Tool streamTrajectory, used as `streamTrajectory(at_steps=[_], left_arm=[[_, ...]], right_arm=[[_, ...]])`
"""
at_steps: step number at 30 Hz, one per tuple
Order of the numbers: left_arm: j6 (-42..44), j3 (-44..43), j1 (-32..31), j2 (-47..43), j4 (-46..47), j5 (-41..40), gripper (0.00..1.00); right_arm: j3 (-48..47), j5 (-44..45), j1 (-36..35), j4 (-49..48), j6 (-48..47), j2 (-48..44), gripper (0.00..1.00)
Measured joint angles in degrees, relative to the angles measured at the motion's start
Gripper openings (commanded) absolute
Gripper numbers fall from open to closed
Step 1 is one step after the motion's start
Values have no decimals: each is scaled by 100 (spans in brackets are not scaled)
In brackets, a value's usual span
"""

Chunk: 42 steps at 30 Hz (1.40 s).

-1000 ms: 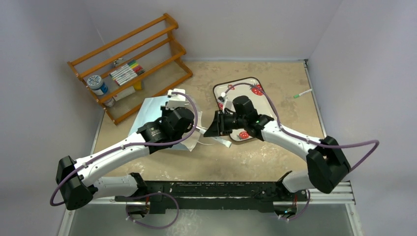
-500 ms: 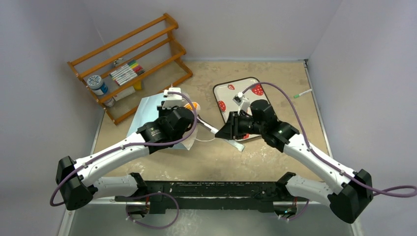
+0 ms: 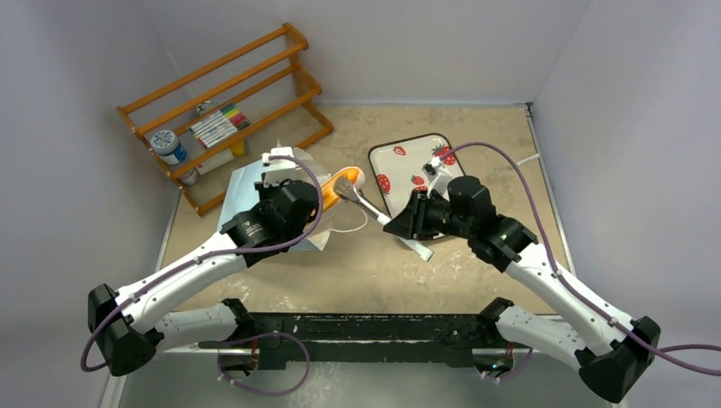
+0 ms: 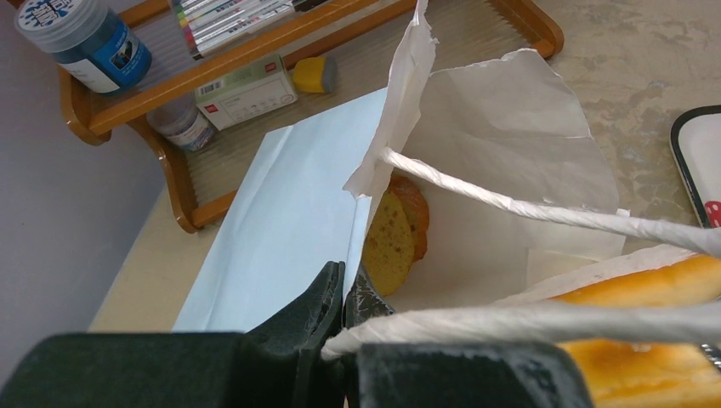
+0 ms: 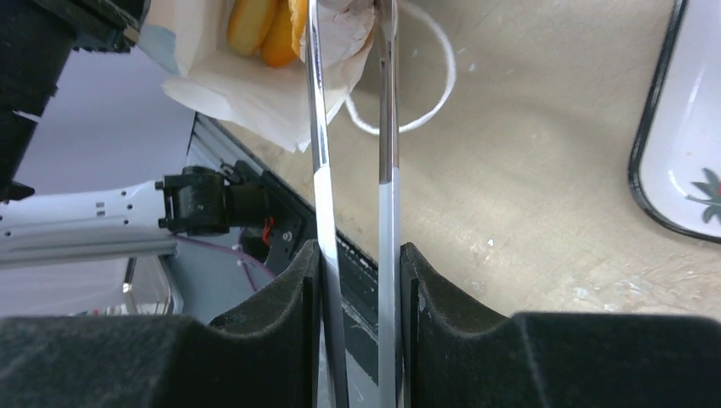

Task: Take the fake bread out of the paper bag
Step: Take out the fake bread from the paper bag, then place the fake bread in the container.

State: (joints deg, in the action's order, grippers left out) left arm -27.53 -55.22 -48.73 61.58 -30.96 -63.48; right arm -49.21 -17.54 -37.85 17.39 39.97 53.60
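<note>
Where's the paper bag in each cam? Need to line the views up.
Top external: paper bag left of centre, held up by the left gripper.
Left wrist: paper bag fills the middle, blue outside on the left, white inside on the right.
Right wrist: paper bag in the top-left corner, at the tips of the tongs.
Shared landmark: strawberry tray, right of centre from above, at the right edge in both wrist views.

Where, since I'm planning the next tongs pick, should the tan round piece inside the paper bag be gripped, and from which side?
Likely its exposed rounded edge: the tan round piece leans on the paper bag's folded wall, its left side hidden. Bring the tongs through the open mouth from the tray side and pinch across its flat faces.
</note>
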Motion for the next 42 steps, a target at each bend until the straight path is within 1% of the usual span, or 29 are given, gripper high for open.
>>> streamTrajectory(at_steps=[6,14,23,29,32,37,42], left_arm=[[-42,146,72,-101,2,4,0],[-37,474,103,-225,-17,11,0],[105,546,153,-361,-20,46,0],[201,546,175,-481,-17,157,0],[267,546,175,-531,-13,232,0],[422,546,179,-601,-9,476,0],[577,544,179,-699,-13,721,0]], right_arm=[[-584,518,0,372,57,-90,6],[-1333,1285,0,533,98,-212,6],[-1705,2277,0,933,90,-140,7],[-1768,2815,72,970,-35,304,7],[-1742,2756,396,914,-162,629,7],[-1410,2260,1484,535,-426,973,7],[-1207,1659,2236,275,-697,1377,7]])
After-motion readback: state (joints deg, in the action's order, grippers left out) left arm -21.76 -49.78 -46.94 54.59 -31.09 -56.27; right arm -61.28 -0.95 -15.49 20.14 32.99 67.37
